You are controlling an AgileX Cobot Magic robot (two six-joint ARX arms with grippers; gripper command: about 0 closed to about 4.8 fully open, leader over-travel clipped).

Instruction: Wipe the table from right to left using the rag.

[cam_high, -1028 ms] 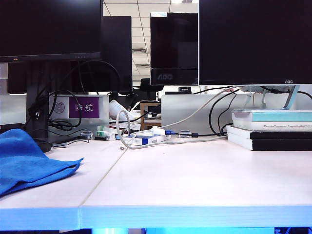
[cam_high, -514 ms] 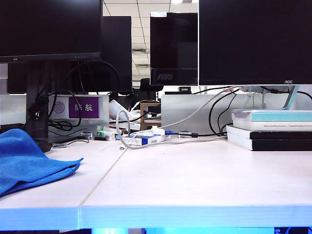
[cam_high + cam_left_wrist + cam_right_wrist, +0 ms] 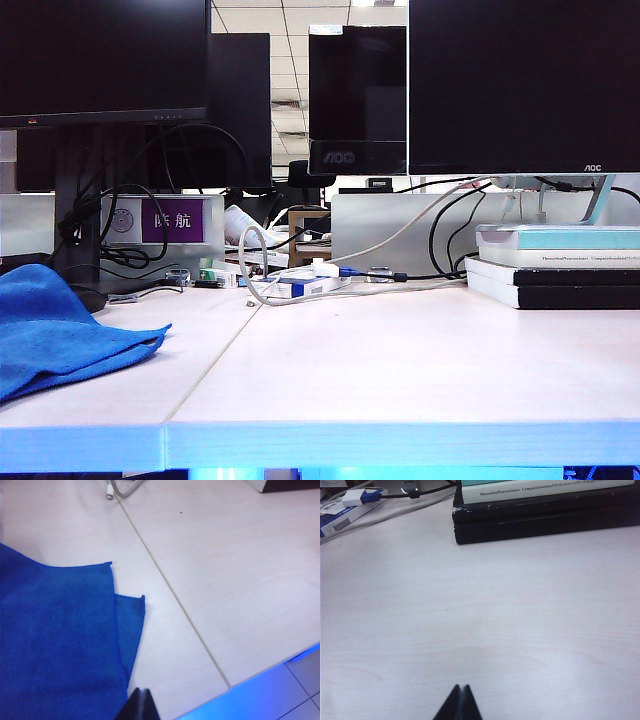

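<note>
The blue rag (image 3: 60,335) lies crumpled at the left end of the white table (image 3: 400,370); no arm shows in the exterior view. In the left wrist view the rag (image 3: 55,640) spreads flat beside the dark seam (image 3: 165,580). My left gripper (image 3: 142,691) hangs above the rag's edge, shut with nothing in it. My right gripper (image 3: 460,687) is also shut and empty, over bare table (image 3: 485,605) short of the stacked books (image 3: 545,510).
Monitors (image 3: 520,85) line the back. Books (image 3: 560,265) are stacked at the right rear. Cables and a small white-and-blue box (image 3: 305,283) clutter the middle rear. The table's front edge (image 3: 400,445) runs close to the camera.
None in the exterior view; the rag and desk items stay put and no arm appears.
</note>
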